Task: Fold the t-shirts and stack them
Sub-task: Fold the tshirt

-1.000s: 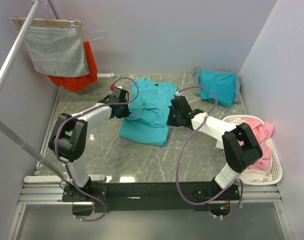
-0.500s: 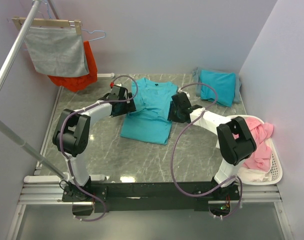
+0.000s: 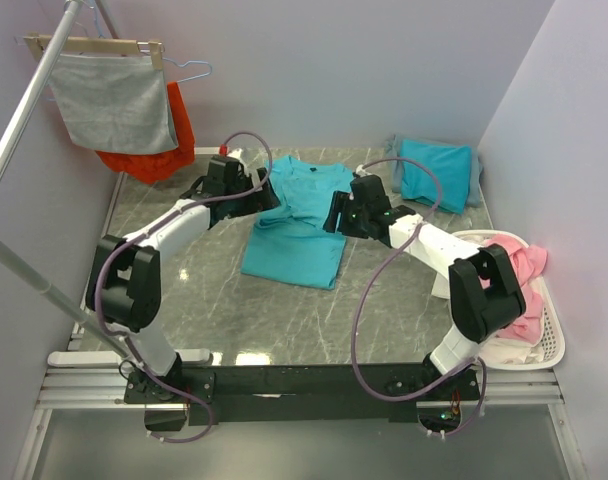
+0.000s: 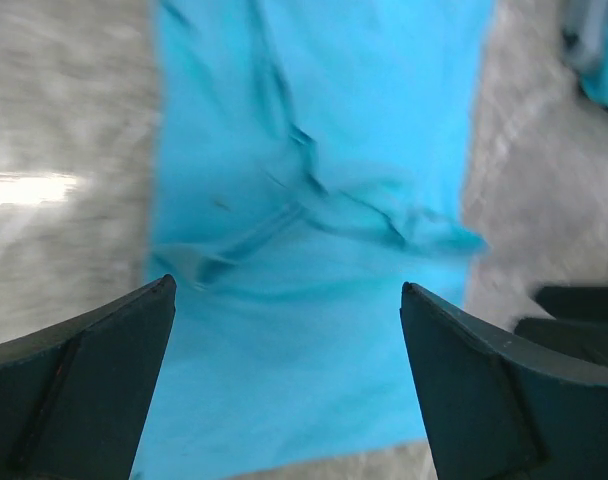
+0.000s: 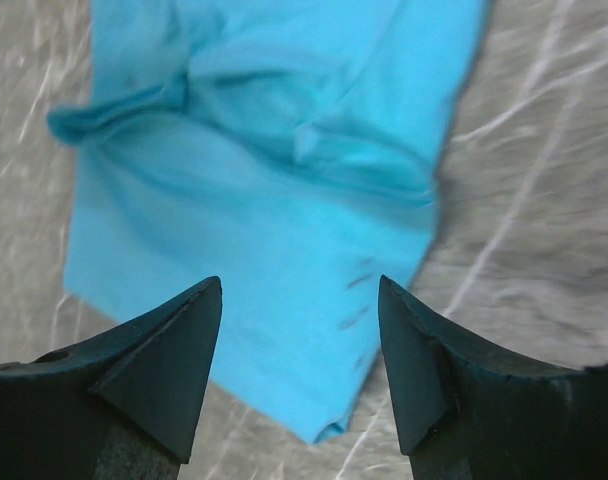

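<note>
Currently left gripper (image 4: 284, 300) and right gripper (image 5: 299, 290) hover open, empty, over the apparently half-folded t-shirt (image 3: 296, 228) near the far edge of the table (image 3: 214, 290); next fold needs fresh grips.

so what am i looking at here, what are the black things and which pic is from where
These are two robot arms, left arm and right arm, bolted to a table; the wide picture is from a fixed camera above them. The other two are from a camera on each wrist, looking past the dark left fingers and right fingers. On the table lies a partly folded teal shirt, with a folded shirt at the back right, a basket of pink clothes, and a grey cloth hanging at left. Both pairs of fingers are open above the shirt, holding nothing.
</note>
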`<act>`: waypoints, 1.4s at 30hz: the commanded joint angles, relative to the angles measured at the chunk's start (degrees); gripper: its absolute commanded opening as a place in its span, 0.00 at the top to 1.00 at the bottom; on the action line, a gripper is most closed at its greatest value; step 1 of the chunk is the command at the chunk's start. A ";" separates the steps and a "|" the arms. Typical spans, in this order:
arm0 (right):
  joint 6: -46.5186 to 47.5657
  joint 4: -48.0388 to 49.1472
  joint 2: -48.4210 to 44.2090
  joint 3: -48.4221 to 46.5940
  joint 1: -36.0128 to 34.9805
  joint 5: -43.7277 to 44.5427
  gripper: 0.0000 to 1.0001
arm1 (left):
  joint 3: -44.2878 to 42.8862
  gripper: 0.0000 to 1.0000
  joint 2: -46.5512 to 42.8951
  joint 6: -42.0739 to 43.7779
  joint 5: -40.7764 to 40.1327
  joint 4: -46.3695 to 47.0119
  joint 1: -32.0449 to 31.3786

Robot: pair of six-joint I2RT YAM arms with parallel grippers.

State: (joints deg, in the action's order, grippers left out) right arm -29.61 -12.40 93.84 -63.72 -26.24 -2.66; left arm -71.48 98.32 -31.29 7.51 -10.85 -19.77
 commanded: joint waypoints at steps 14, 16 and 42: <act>0.07 1.68 12.94 -7.55 -0.74 -8.34 0.31 | -5.33 0.01 13.12 3.34 14.47 4.61 -0.36; 0.51 1.51 14.70 -8.26 -0.83 -7.11 0.31 | -6.38 0.01 14.52 3.69 12.02 4.35 -0.10; 4.56 -0.33 -1.73 -1.41 1.98 -3.04 0.16 | 3.97 0.01 -0.15 2.37 -11.91 2.07 1.14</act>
State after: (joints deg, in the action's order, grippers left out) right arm -25.61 -10.09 96.36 -67.26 -24.80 -5.04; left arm -69.32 102.04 -29.67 -3.86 -5.50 -18.68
